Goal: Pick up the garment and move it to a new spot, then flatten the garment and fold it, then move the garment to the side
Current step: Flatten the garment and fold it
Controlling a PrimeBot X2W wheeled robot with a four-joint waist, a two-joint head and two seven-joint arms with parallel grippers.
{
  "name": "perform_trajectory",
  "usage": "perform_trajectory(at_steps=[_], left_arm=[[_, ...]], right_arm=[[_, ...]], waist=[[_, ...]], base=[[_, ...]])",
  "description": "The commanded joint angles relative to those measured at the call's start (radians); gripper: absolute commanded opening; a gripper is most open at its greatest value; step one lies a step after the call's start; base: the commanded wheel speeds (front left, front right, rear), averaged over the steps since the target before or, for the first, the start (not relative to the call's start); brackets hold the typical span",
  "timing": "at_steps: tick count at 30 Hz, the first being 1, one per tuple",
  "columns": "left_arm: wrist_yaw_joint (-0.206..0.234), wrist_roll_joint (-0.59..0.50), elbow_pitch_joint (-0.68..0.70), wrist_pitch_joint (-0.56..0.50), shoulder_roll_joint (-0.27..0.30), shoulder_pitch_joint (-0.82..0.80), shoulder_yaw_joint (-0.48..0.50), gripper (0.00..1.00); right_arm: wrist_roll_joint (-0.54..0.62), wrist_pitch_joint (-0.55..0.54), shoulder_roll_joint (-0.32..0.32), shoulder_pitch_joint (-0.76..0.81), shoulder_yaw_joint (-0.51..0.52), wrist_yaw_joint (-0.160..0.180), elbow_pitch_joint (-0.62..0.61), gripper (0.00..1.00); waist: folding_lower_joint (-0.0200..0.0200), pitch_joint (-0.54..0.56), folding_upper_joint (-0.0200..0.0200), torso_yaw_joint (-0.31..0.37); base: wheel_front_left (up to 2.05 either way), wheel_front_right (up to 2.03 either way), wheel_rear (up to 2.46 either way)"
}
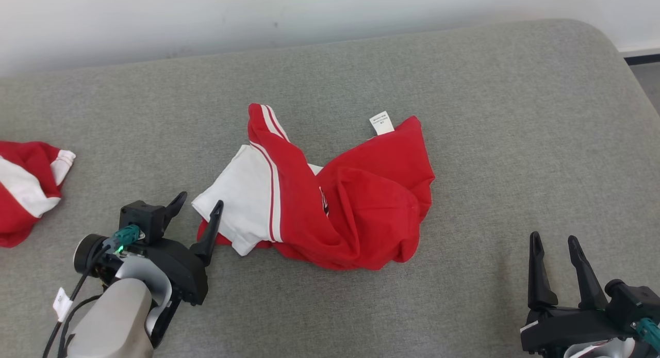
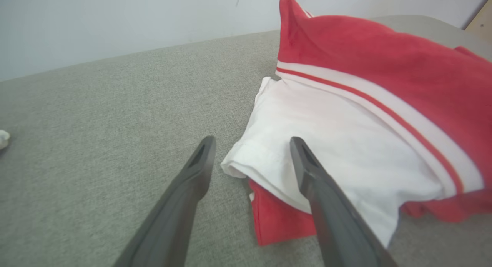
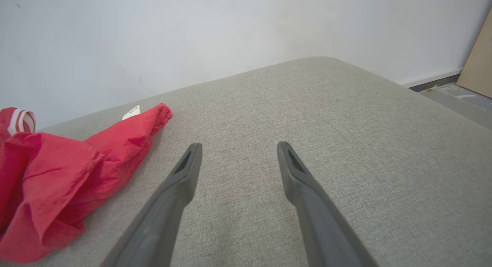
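- The crumpled red and white fabric garment [image 1: 356, 213] lies in a loose heap near the middle of the grey woven padded surface [image 1: 490, 90]. Its red side is bunched, a white sleeve [image 1: 240, 193] spreads toward the robot's left, and a small white label [image 1: 381, 123] sticks up at the far edge.
- Nothing of it is smoothed or folded, so by my reading the flattening, the fold and the move to the side are all left to do. Whether this heap already sits in its new spot, the pictures cannot settle.
- The left gripper [image 1: 201, 200] is right at the sleeve's near corner. Its two dark fingers stand wide apart, with the corner showing between them in the left wrist view — grasping nothing.
- The right gripper [image 1: 554, 238] hovers over bare surface, well apart from the garment, fingers spread and empty.
- A second red and white cloth [image 1: 26, 188] lies at the surface's left edge, apart from the heap — I judge it no part of this step.
- Beyond the surface stands a pale wall [image 1: 154, 17].
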State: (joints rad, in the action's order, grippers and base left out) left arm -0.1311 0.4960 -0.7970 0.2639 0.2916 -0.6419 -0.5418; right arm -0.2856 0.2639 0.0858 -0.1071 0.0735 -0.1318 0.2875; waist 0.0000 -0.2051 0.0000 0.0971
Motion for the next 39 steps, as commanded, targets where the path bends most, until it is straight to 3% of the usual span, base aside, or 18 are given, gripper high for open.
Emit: perform_trajectory(at_steps=[1, 8, 9, 10, 11, 19, 27, 35, 39], left_arm=[[0.002, 0.011, -0.015, 0.001, 0.004, -0.012, -0.006, 1.00], [0.002, 0.067, -0.085, 0.000, -0.009, -0.033, -0.072, 1.00], [0.002, 0.072, -0.081, 0.000, -0.010, -0.037, -0.085, 0.80], [0.002, 0.083, -0.073, 0.000, -0.005, -0.044, -0.081, 0.29], [0.002, 0.091, -0.068, 0.000, -0.005, -0.044, -0.082, 0.00], [0.002, 0.074, 0.015, 0.000, 0.003, -0.006, -0.057, 0.00], [0.009, 0.025, 0.232, 0.000, 0.014, 0.145, 0.036, 0.00], [0.099, 0.046, 0.459, -0.003, 0.061, 0.404, 0.093, 0.00], [0.157, 0.096, 0.559, -0.006, 0.051, 0.541, 0.116, 0.00]], right_arm=[[-0.003, 0.001, 0.002, -0.005, -0.001, 0.002, 0.001, 1.00], [0.002, 0.001, -0.005, -0.003, 0.003, 0.002, -0.002, 1.00], [0.002, 0.001, -0.005, -0.002, 0.005, 0.002, -0.003, 1.00], [0.003, 0.001, -0.005, -0.001, 0.008, 0.002, -0.005, 1.00], [0.004, 0.001, -0.005, 0.001, 0.009, 0.002, -0.006, 1.00], [0.008, 0.001, -0.002, 0.025, 0.011, 0.002, 0.002, 1.00], [-0.001, 0.001, -0.003, 0.067, 0.019, 0.002, 0.011, 1.00], [-0.005, 0.001, -0.008, 0.092, 0.023, 0.002, 0.013, 1.00], [-0.007, 0.001, -0.010, 0.095, 0.032, 0.002, 0.010, 1.00]], waist=[[0.0000, -0.004, 0.0000, 0.008], [0.0000, -0.008, 0.0000, 0.020], [0.0000, -0.009, 0.0000, 0.020], [0.0000, -0.009, 0.0000, 0.019], [0.0000, -0.008, 0.0000, 0.017], [0.0000, 0.033, 0.0000, -0.014], [0.0000, 0.105, 0.0000, -0.075], [0.0000, 0.125, 0.0000, -0.132], [0.0000, 0.117, 0.0000, -0.151]], base=[[0.00, 0.00, 0.00], [0.00, 0.00, 0.00], [0.00, 0.00, 0.00], [0.00, 0.00, 0.00], [0.00, 0.00, 0.00], [0.00, 0.00, 0.00], [0.00, 0.00, 0.00], [0.00, 0.00, 0.00], [0.00, 0.00, 0.00]])
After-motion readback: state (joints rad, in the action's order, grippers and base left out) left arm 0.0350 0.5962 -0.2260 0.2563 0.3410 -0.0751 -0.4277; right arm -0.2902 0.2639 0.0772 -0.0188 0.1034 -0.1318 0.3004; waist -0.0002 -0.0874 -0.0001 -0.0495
